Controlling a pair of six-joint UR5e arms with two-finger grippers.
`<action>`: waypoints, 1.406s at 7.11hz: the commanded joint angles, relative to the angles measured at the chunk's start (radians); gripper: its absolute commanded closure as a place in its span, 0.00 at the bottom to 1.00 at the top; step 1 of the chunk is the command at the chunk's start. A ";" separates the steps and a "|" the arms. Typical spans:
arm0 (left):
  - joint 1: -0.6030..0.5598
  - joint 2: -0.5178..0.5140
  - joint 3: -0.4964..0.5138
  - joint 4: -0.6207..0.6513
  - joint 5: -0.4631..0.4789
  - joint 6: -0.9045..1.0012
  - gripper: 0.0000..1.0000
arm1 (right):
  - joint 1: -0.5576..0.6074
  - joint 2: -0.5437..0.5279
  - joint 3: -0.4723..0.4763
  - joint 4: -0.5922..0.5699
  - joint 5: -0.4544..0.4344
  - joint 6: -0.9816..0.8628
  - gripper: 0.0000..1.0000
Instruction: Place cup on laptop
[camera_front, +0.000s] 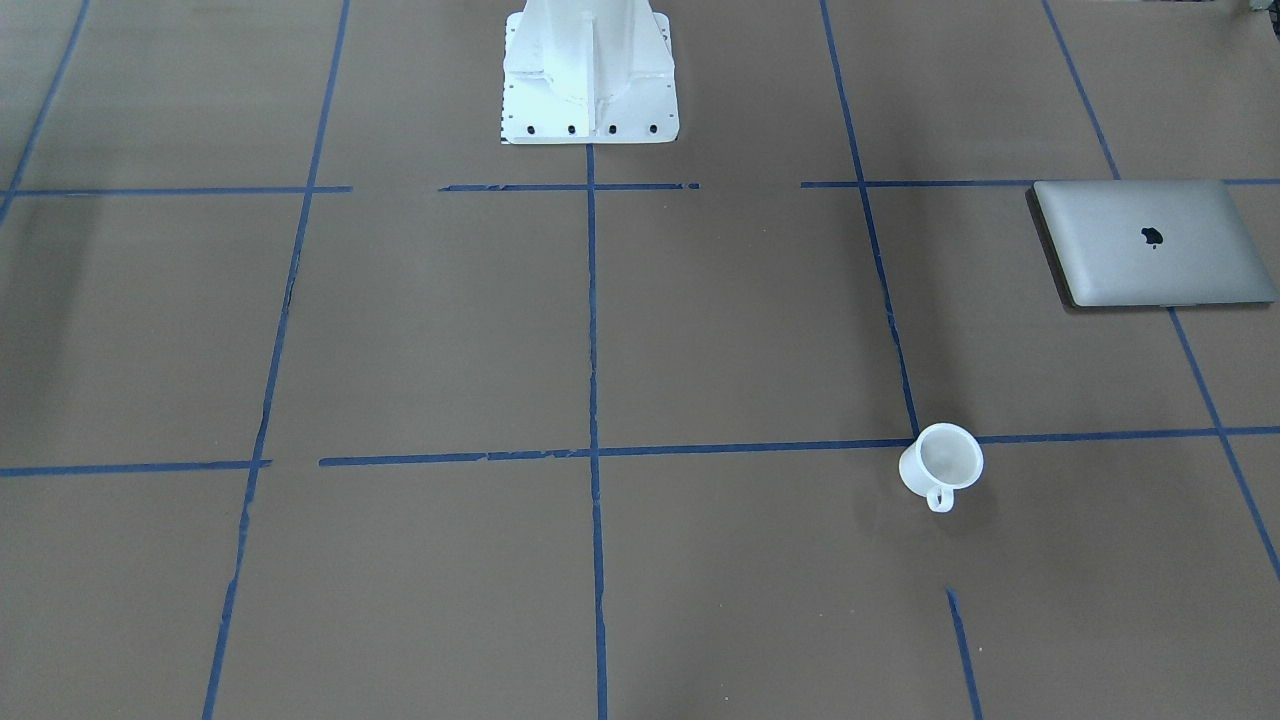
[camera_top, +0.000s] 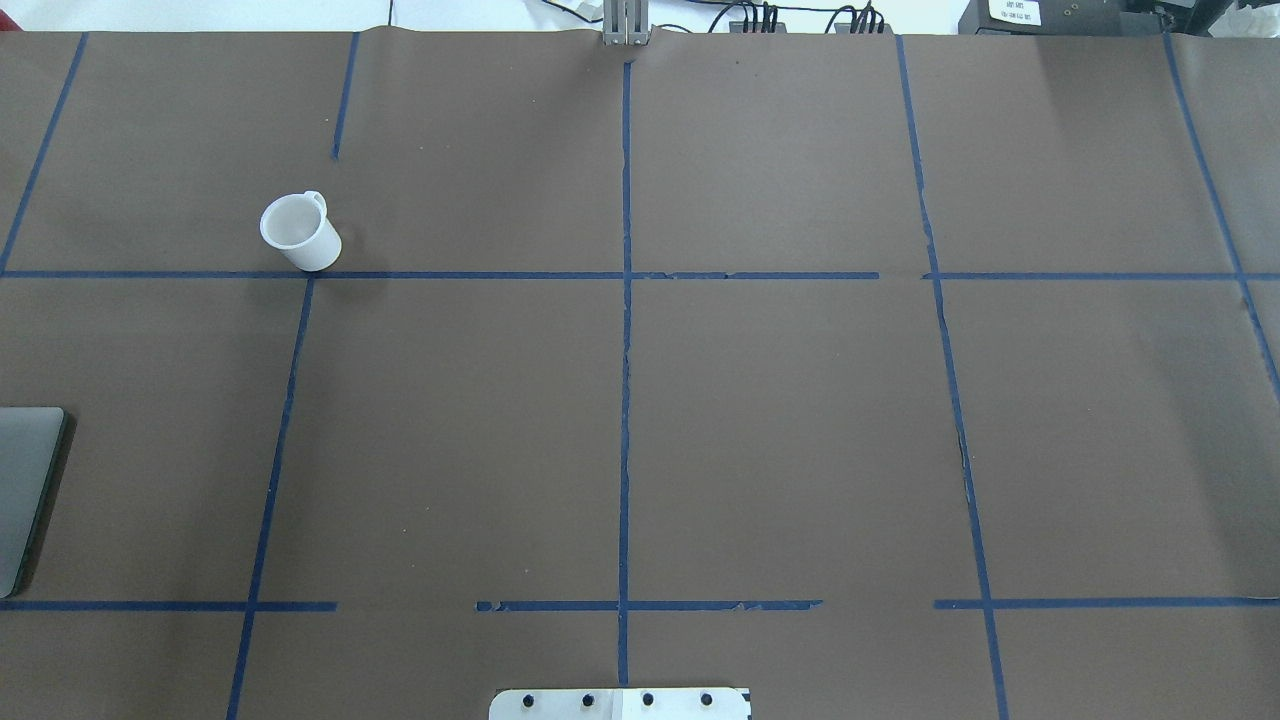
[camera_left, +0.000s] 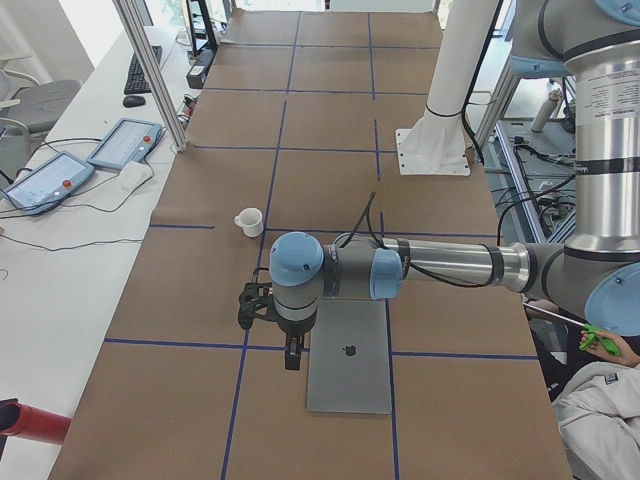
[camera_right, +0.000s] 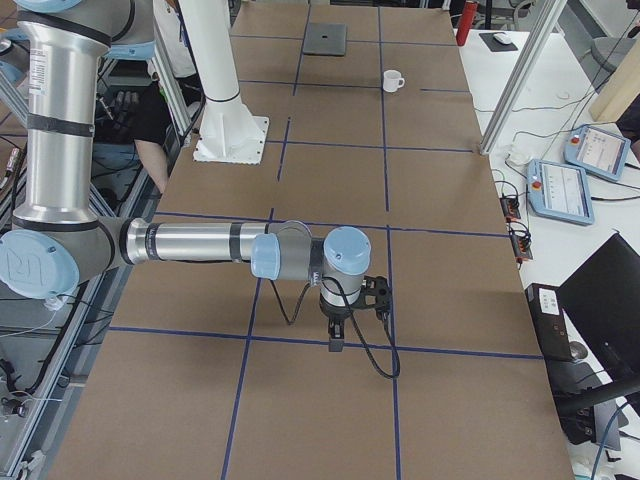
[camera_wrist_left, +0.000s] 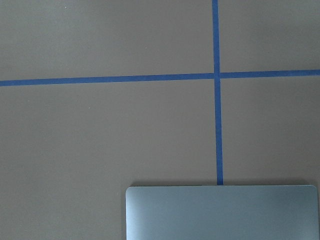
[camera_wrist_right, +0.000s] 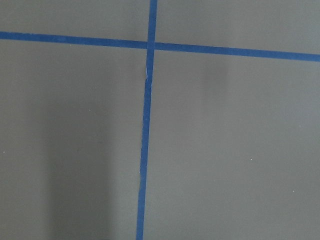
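Note:
The small white cup (camera_front: 941, 462) stands upright and alone on the brown table, its handle towards the operators' side; it also shows in the overhead view (camera_top: 298, 232). The closed silver laptop (camera_front: 1150, 243) lies flat near the table's end on my left side, apart from the cup, and is cut off at the overhead view's edge (camera_top: 25, 480). My left gripper (camera_left: 291, 362) hangs above the table beside the laptop (camera_left: 348, 360); I cannot tell if it is open. My right gripper (camera_right: 336, 345) hangs over bare table far from both; its state is unclear too.
The white robot base (camera_front: 588, 80) stands at the table's robot-side edge. Blue tape lines grid the brown surface. Teach pendants (camera_left: 120, 145) and an aluminium post (camera_left: 150, 70) stand along the operators' side. A person (camera_left: 600, 400) sits near the left arm's base.

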 joint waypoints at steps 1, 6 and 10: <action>-0.001 0.001 -0.014 0.002 -0.034 0.000 0.00 | 0.000 0.000 0.000 0.000 0.000 0.000 0.00; 0.025 -0.004 -0.011 -0.065 -0.036 -0.011 0.00 | 0.000 0.000 0.000 -0.001 0.000 0.000 0.00; 0.387 -0.218 0.024 -0.284 -0.056 -0.496 0.00 | 0.000 0.000 0.000 0.000 0.000 0.000 0.00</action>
